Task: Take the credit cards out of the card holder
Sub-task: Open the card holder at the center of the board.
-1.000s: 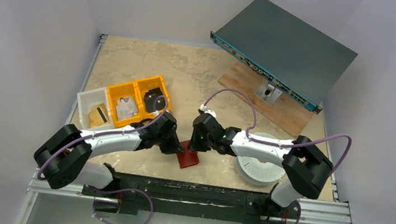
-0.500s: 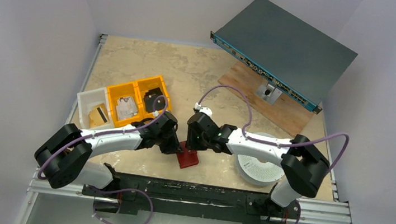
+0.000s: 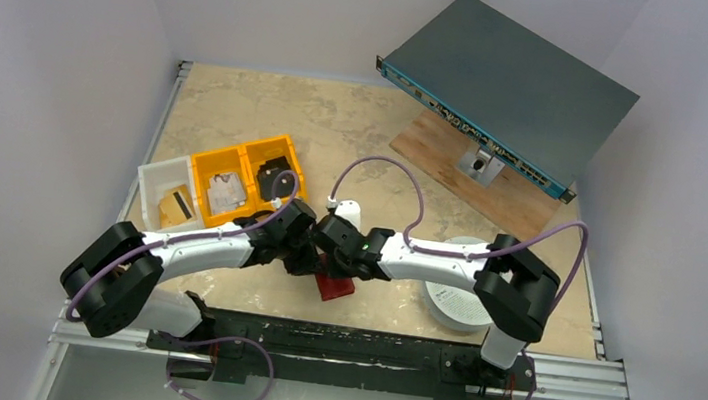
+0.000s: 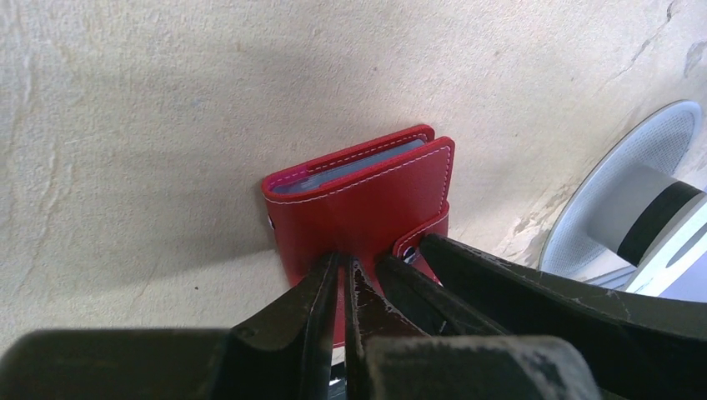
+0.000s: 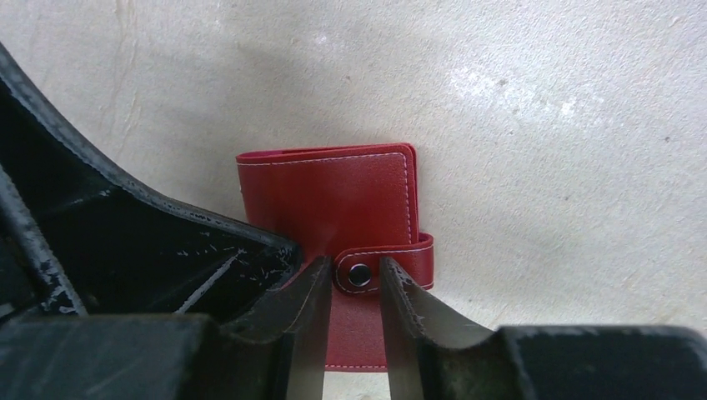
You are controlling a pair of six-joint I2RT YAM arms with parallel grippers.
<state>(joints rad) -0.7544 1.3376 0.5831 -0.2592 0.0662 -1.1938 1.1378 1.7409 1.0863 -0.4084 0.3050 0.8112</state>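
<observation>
- Card holder (image 5: 333, 196) lay closed on the table (image 3: 268, 120) between both arms, its snap tab (image 5: 408, 258) fastened.
- We saw the left gripper (image 4: 343, 265) pinched nearly shut on the holder's near cover.
- The right gripper (image 5: 354, 268) stood partly open, fingers flanking the snap (contact unclear to us).
- Pale edges of the credit cards (image 4: 350, 171) showed inside.

Table (image 3: 338, 128): beige, marbled top.
Near edge, middle: red card holder (image 3: 336, 287), closed, tab snapped.
Left: white bin (image 3: 148, 187) touching two yellow bins (image 3: 240, 146), in a row.
Right: round white disc (image 3: 458, 308).
Far right: wooden board (image 3: 519, 214).
</observation>
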